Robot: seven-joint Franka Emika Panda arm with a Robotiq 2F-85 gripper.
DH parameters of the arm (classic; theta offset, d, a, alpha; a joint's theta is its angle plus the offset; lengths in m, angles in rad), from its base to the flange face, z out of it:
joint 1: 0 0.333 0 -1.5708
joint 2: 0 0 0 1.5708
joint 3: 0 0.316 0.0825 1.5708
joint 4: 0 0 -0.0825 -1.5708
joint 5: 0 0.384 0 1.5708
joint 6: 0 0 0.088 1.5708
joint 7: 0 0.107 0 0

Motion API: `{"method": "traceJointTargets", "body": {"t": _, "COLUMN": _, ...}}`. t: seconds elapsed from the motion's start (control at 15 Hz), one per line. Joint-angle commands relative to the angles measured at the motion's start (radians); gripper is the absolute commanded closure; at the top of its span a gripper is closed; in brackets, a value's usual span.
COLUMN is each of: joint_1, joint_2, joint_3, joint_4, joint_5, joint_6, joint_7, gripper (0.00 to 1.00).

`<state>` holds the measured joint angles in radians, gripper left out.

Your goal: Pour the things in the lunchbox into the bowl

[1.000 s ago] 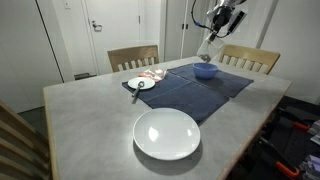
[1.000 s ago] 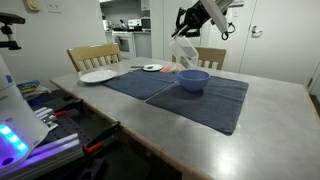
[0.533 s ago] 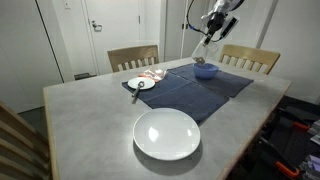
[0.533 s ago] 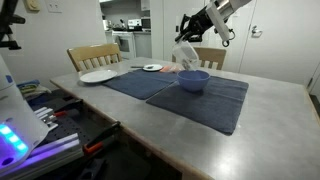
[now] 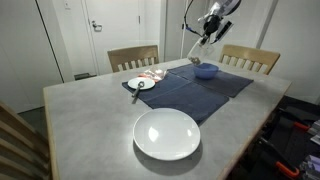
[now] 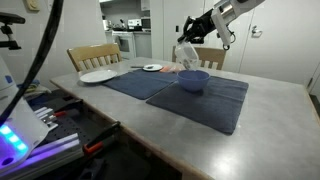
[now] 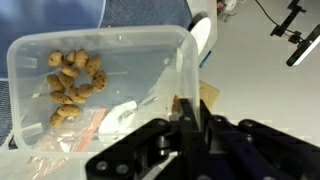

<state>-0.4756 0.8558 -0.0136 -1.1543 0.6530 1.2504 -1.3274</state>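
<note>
The clear lunchbox (image 7: 100, 90) hangs in the air, tilted, with small brown food pieces (image 7: 72, 82) gathered at one end. My gripper (image 7: 186, 112) is shut on the box's side wall. In both exterior views the gripper (image 5: 208, 22) (image 6: 200, 28) holds the lunchbox (image 5: 197, 45) (image 6: 184, 52) above and just beside the blue bowl (image 5: 205, 70) (image 6: 193, 80). The bowl stands on a dark blue placemat (image 5: 190, 92). What lies inside the bowl cannot be told.
A large white dish (image 5: 167, 134) sits near the table's front edge. A small white plate (image 5: 140, 84) with a utensil and a pinkish item (image 5: 152, 73) lie at the mat's far corner. Wooden chairs (image 5: 133, 57) stand behind the table (image 5: 80, 120).
The arm has swung the lunchbox sideways across the bowl and tilted it more. The grip stays shut.
</note>
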Motion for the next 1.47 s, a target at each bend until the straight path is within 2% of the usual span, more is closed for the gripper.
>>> {"method": "traceJointTargets", "body": {"t": 0.0, "joint_1": -0.034, "joint_2": 0.047, "joint_3": 0.024, "joint_4": 0.08, "joint_5": 0.043, "joint_6": -0.051, "joint_7": 0.016, "gripper": 0.98}}
{"method": "traceJointTargets", "body": {"t": 0.67, "joint_1": -0.067, "joint_2": 0.019, "joint_3": 0.015, "joint_4": 0.003, "joint_5": 0.15, "joint_6": -0.024, "joint_7": 0.027, "gripper": 0.98}}
{"method": "traceJointTargets", "body": {"t": 1.4, "joint_1": -0.107, "joint_2": -0.03, "joint_3": 0.01, "joint_4": -0.135, "joint_5": 0.169, "joint_6": -0.013, "joint_7": -0.03, "gripper": 0.98}}
